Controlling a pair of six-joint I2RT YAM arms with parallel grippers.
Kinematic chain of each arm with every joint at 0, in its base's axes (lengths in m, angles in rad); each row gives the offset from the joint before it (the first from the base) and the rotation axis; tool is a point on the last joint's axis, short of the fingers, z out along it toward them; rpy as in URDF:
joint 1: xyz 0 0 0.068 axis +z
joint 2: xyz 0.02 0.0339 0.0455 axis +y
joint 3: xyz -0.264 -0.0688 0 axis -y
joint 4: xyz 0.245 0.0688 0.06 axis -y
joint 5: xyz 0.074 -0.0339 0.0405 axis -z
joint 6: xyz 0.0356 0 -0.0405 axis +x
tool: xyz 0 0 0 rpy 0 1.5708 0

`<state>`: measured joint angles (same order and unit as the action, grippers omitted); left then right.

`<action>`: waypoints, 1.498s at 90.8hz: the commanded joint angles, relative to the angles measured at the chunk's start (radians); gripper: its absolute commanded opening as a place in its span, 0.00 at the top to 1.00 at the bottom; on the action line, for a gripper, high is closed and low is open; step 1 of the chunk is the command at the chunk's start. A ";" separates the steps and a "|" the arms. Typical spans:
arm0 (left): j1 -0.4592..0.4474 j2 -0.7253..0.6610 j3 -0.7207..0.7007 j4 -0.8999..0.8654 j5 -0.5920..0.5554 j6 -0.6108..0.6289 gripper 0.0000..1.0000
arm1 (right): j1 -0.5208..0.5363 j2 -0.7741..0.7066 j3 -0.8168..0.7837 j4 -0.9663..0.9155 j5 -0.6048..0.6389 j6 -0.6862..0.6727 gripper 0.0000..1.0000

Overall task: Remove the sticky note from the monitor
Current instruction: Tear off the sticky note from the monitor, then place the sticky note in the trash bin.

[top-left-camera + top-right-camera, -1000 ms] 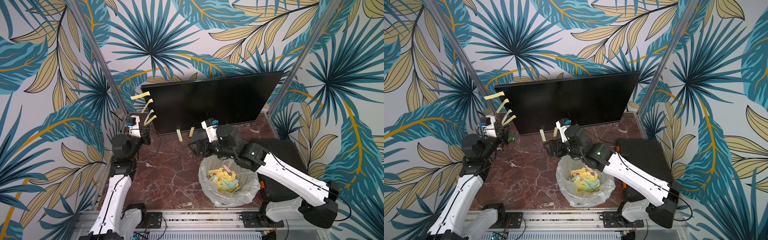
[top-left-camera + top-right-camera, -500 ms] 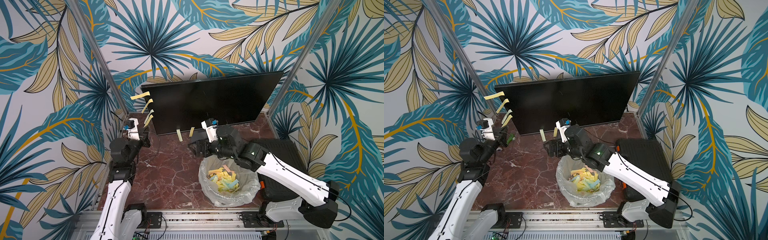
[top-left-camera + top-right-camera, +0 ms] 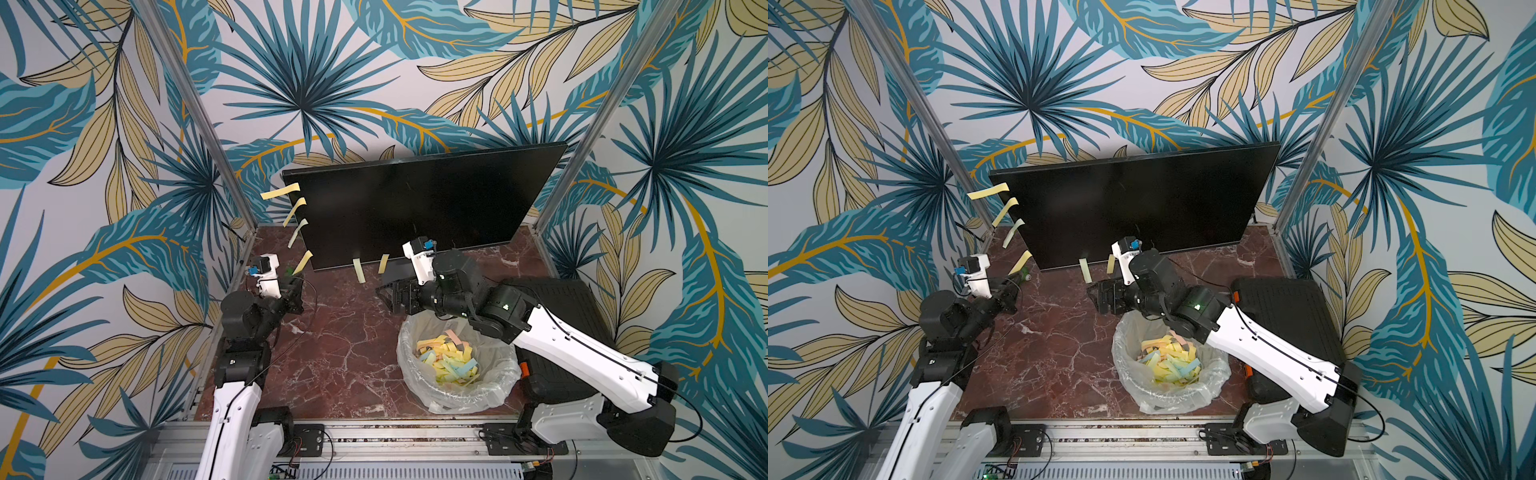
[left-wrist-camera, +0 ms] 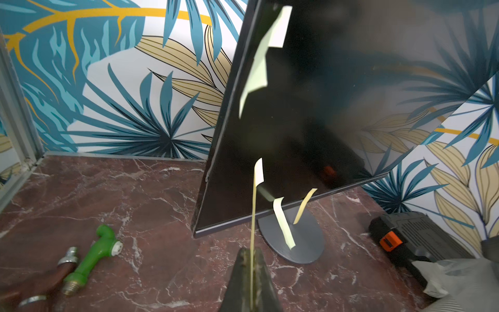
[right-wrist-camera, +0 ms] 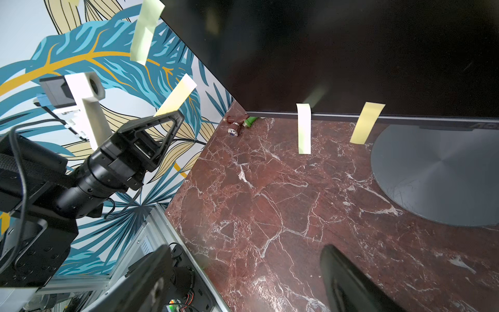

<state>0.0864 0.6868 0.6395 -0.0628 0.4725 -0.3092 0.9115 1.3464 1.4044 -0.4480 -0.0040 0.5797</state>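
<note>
The black monitor (image 3: pixel 419 208) stands at the back on a round grey foot (image 4: pixel 294 235). Several pale yellow sticky notes hang from it: along its left edge (image 3: pixel 281 191) and under its bottom edge (image 3: pixel 357 271). My left gripper (image 3: pixel 296 281) (image 4: pixel 249 252) is shut on the free end of the lowest left-edge sticky note (image 3: pixel 304 262) (image 4: pixel 258 173), whose other end has come off the screen. The right wrist view shows this note (image 5: pixel 176 97) running into the left fingers (image 5: pixel 167 127). My right gripper (image 3: pixel 384 293) (image 5: pixel 248 283) hangs open and empty over the floor in front of the foot.
A bin with a clear liner (image 3: pixel 500 388) holding several coloured notes sits under the right arm. A black ribbed box (image 3: pixel 577 299) lies at the right. A green pipe fitting (image 4: pixel 94 250) and metal parts lie at the back left. Metal posts (image 3: pixel 199 112) frame the cell.
The left jaws have closed onto the lowest left-edge note, and the left wrist has shifted slightly. The right arm has not moved.
</note>
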 commanded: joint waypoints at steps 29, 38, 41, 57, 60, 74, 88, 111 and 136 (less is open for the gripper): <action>-0.325 -0.157 0.074 -0.332 -0.152 -0.151 1.00 | 0.006 -0.069 0.001 -0.095 0.097 -0.036 0.11; -0.418 -0.185 0.111 -0.385 -0.215 -0.171 1.00 | 0.006 -0.101 0.000 -0.135 0.141 -0.041 0.11; -0.453 -0.184 0.124 -0.398 -0.233 -0.178 1.00 | 0.006 -0.111 -0.001 -0.150 0.158 -0.043 0.11; -0.665 -0.103 0.219 -0.403 -0.350 -0.179 1.00 | 0.006 -0.196 -0.024 -0.231 0.252 -0.039 0.11; -0.716 -0.073 0.240 -0.401 -0.380 -0.170 1.00 | 0.005 -0.214 -0.031 -0.245 0.263 -0.035 0.11; -0.945 0.096 0.360 -0.356 -0.533 -0.095 1.00 | 0.006 -0.302 -0.057 -0.326 0.331 -0.001 0.11; -1.069 0.287 0.479 -0.325 -0.571 -0.052 1.00 | 0.007 -0.396 -0.085 -0.401 0.406 0.040 0.11; -1.228 0.536 0.653 -0.380 -0.688 0.027 1.00 | 0.006 -0.505 -0.100 -0.501 0.488 0.082 0.11; -1.307 0.637 0.747 -0.498 -0.756 0.097 1.00 | 0.006 -0.542 -0.112 -0.509 0.526 0.091 0.10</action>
<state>-1.2068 1.3247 1.3403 -0.4988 -0.2329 -0.2626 0.9127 0.8051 1.3136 -0.9333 0.4870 0.6563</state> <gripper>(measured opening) 0.066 0.896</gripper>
